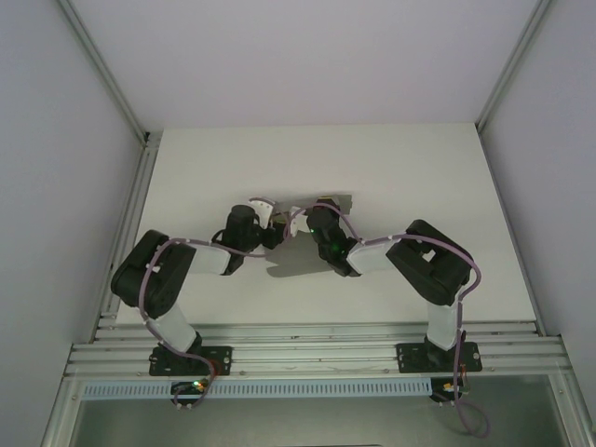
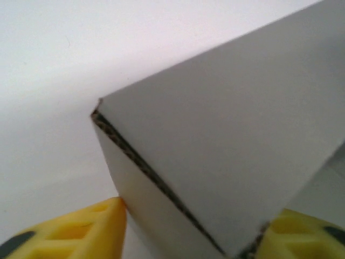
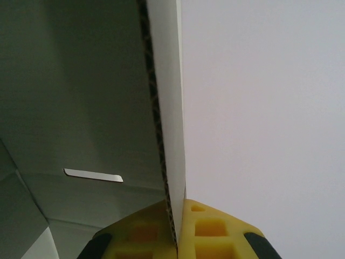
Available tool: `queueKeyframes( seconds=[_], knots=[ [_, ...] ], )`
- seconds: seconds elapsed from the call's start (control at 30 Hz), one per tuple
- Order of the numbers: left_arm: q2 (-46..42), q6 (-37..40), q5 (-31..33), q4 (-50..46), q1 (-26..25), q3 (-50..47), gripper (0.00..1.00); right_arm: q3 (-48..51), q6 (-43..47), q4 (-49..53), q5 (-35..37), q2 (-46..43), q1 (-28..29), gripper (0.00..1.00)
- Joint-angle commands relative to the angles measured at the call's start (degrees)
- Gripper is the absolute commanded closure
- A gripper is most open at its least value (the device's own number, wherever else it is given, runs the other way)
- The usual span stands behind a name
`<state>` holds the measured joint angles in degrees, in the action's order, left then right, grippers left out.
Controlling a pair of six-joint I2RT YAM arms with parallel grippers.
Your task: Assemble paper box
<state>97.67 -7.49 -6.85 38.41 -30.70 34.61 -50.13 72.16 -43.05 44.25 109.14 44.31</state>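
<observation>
Paper box [image 2: 226, 135] is mid-worktop [image 1: 419, 186], between both arms. Right hand [image 3: 178, 229] is clamped on one wall edge. Left hand [image 2: 195, 218] straddles a folded corner, can't tell if it's gripping. I'd close it gently and hold that wall square.

Soft, even light; the paper box [image 2: 226, 135] looks blurred up close.

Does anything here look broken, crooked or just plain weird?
Nothing stands out. The paper box looks clean and untorn; the right gripper pinches one wall, and the left gripper straddles a corner.
</observation>
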Motion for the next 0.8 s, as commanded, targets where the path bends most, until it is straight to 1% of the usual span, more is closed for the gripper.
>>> queueKeyframes(
  seconds=[0.0, 0.1, 0.17, 0.2, 0.23, 0.3, 0.37, 0.4, 0.43, 0.47, 0.57, 0.6, 0.67, 0.77],
  knots=[
    [1.7, -1.4, 9.0, 2.7, 0.1, 2.4, 0.67, 0.4, -2.6, 7.0, -2.1, 1.7, 1.2, 1.0],
    [2.4, -1.8, 13.4, 2.2, -0.4, 3.0, 0.83, 0.5, -3.2, 7.4, -1.8, 1.7, 1.2, 1.0],
    [2.8, -2.2, 17.4, 2.0, -0.8, 3.2, 0.88, 0.6, -3.6, 7.8, -1.8, 1.5, 1.2, 1.0],
    [3.0, -1.9, 17.7, 1.8, -0.8, 3.4, 0.78, 0.6, -4.0, 8.2, -1.8, 1.3, 1.2, 1.0],
    [3.3, -1.9, 19.0, 1.5, -1.0, 3.6, 0.74, 0.8, -4.6, 8.8, -2.0, 1.1, 1.2, 1.0],
    [3.9, -2.5, 21.8, 1.4, -1.2, 4.2, 0.8, 0.7, -6.1, 10.5, -2.6, 0.4, 1.2, 1.0],
    [4.7, -4.8, 27.2, -0.6, -1.3, 5.5, 0.9, 0.6, -7.3, 11.8, -2.9, -0.1, 1.2, 1.0],
    [5.1, -5.6, 29.4, -2.0, -1.3, 6.3, 0.96, 0.7, -7.5, 12.2, -3.0, -0.3, 1.3, 1.0],
    [5.4, -6.4, 30.7, -3.3, -1.4, 6.9, 1.0, 0.7, -7.8, 12.5, -3.2, -0.5, 1.3, 1.0],
    [5.6, -6.2, 30.5, -3.9, -1.4, 7.3, 1.0, 0.6, -7.8, 12.7, -3.3, -0.5, 1.3, 1.0],
    [6.1, -7.3, 38.1, -5.6, -2.8, 7.8, 1.0, 0.6, -7.8, 12.8, -3.2, -0.5, 1.3, 1.0],
    [6.4, -8.7, 41.2, -7.9, -3.1, 8.5, 1.0, 0.6, -7.9, 13.0, -3.2, -0.4, 1.3, 1.0],
    [7.4, -10.1, 44.8, -10.5, -3.2, 9.5, 1.0, 0.3, -8.1, 13.2, -3.3, -0.3, 1.3, 1.0],
    [9.1, -11.6, 47.1, -12.7, -3.5, 10.5, 1.0, 0.2, -8.5, 13.6, -3.3, -0.1, 1.3, 1.0]
  ],
)
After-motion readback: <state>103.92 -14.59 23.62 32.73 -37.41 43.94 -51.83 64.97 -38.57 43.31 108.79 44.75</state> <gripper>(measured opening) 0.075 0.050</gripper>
